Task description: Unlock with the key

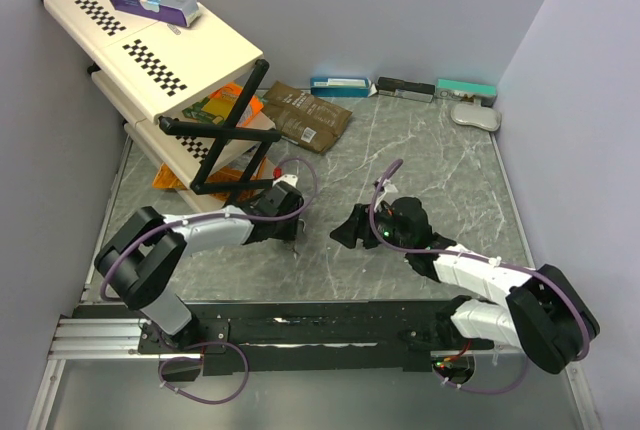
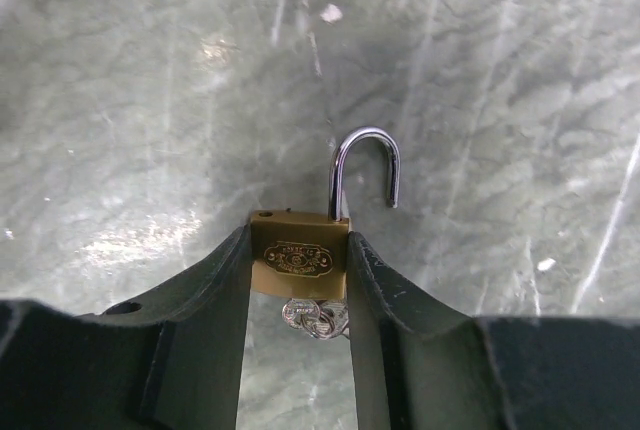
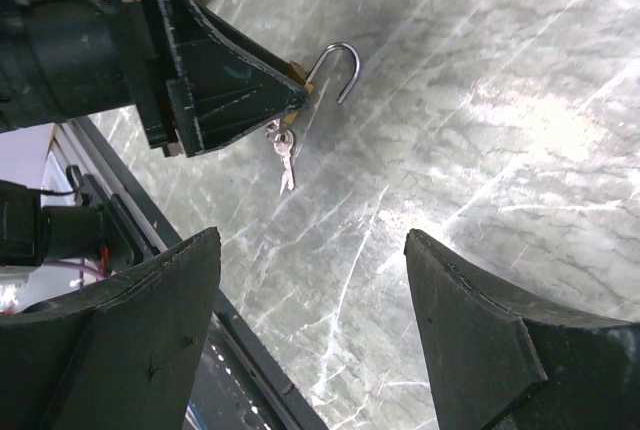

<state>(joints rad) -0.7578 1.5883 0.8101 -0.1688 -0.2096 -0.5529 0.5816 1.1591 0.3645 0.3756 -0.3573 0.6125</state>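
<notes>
Left claw grips the brass padlock with its shackle open; right claw is wide and holds nothing.

In the left wrist view, the left claw [image 2: 298, 238] is closed on the body of the padlock [image 2: 298, 258] at the lower centre of the frame, one finger pressing each side. The steel shackle [image 2: 365, 165] rises above the body, and its right end is free of it. A small bunch of keys [image 2: 315, 318] hangs under the padlock. Whether the padlock touches the grey marble bench [image 2: 150, 100], I cannot tell. In the right wrist view, the right claw [image 3: 310, 240] fills the lower part of the frame, its fingers far apart and empty, well apart from the padlock at the upper left.
</notes>
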